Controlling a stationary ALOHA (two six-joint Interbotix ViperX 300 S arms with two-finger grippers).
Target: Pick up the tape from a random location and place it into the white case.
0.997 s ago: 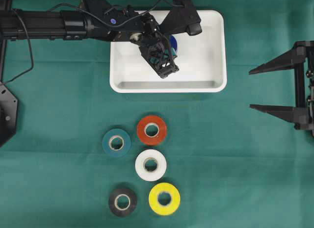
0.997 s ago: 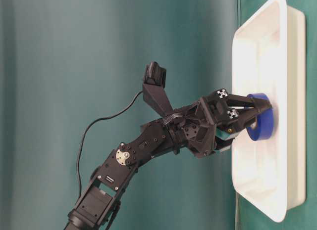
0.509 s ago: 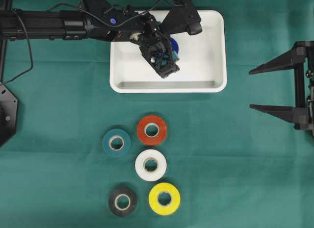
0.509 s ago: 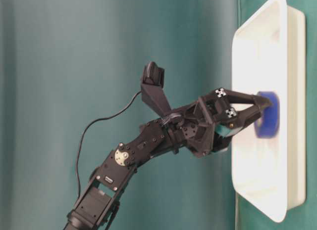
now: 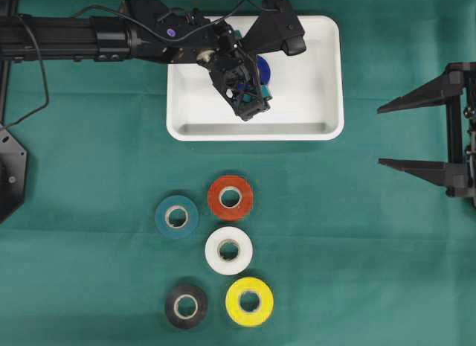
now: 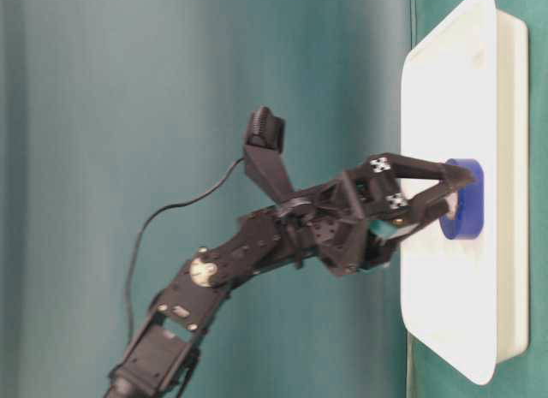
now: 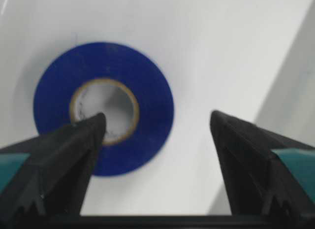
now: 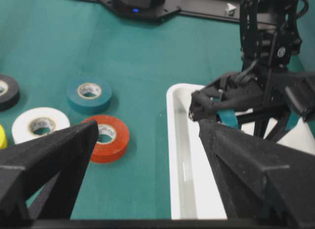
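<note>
Inside white case, blue tape under open, empty left tool.

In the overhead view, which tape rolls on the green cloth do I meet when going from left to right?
Teal roll → black roll → white roll, red roll almost level with it → yellow roll.

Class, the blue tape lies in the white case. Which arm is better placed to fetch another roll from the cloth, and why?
Probably the left. Its gripper hangs open over the blue tape in the white case, near the red roll. The right gripper sits open at the far edge.
</note>
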